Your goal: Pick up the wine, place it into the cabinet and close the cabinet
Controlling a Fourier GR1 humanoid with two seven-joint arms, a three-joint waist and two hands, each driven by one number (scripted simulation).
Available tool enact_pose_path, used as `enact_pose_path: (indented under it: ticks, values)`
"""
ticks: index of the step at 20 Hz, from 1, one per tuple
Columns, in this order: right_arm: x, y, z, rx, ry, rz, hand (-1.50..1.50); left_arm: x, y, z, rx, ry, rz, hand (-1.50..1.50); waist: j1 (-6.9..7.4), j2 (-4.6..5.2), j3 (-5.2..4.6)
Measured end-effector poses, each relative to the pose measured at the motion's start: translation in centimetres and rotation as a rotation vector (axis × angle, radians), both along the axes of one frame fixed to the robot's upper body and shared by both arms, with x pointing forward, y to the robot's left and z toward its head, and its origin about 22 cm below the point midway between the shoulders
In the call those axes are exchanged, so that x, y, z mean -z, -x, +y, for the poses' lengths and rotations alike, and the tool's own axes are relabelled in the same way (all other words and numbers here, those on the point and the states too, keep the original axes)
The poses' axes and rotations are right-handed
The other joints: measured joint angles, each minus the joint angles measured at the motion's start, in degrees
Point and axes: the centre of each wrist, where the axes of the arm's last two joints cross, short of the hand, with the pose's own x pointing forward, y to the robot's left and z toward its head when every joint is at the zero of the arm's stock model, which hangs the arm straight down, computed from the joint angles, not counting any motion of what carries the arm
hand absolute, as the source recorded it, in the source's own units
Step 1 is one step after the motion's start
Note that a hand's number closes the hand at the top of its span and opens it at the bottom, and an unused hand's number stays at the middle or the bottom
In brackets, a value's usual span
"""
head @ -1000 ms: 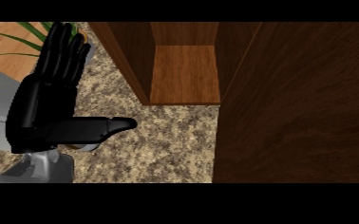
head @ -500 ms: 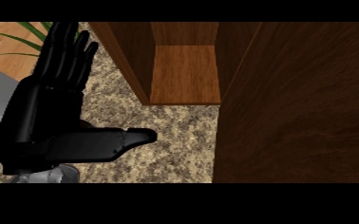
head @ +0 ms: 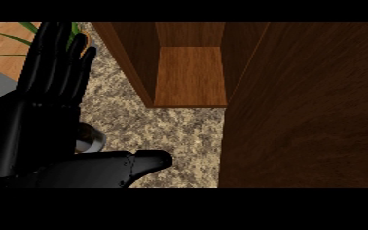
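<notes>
My left hand [head: 39, 126] fills the left side of the head view, fingers straight and pointing up, thumb [head: 137, 163] stretched out to the right over the counter. It is open. A small grey rounded thing [head: 90, 140] peeks out between palm and thumb; I cannot tell whether it is the wine. The wooden cabinet [head: 191, 75] stands open ahead, its shelf bare. Its dark door [head: 295, 112] swings out on the right and covers that whole side. My right hand does not show.
Speckled granite counter [head: 176, 131] lies between my hand and the cabinet. Green plant leaves [head: 20, 35] and a strip of wooden floor [head: 10, 53] show at the upper left, behind my fingers.
My left hand has risen and come closer, looming larger. Its thumb now reaches further right over the counter. The grey rounded thing has come into sight beside the palm.
</notes>
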Motion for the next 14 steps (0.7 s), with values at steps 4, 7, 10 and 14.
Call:
enact_pose_path:
  ticks: [4,7,10,14]
  values:
    - [-0.3,0.0,0.4,-0.012,0.003,0.011,-1.5,-0.6,0.8,0.0,-0.031,-0.008,-0.017,-1.5,0.0,-0.04,-0.01]
    - [-0.5,-0.1,0.7,-0.019,-0.001,0.022,-1.5,-1.0,1.1,0.1,-0.051,-0.012,-0.024,-1.5,-0.03,-0.03,-0.02]
    - [-0.6,-0.1,0.9,-0.019,0.0,0.027,-1.5,-1.0,1.5,0.6,-0.072,-0.015,-0.017,-1.5,-0.07,-0.05,-0.03]
    - [-0.7,-0.1,1.0,-0.017,-0.002,0.025,-1.5,-1.0,2.1,2.1,-0.115,-0.018,-0.005,-1.5,-0.09,-0.05,-0.04]
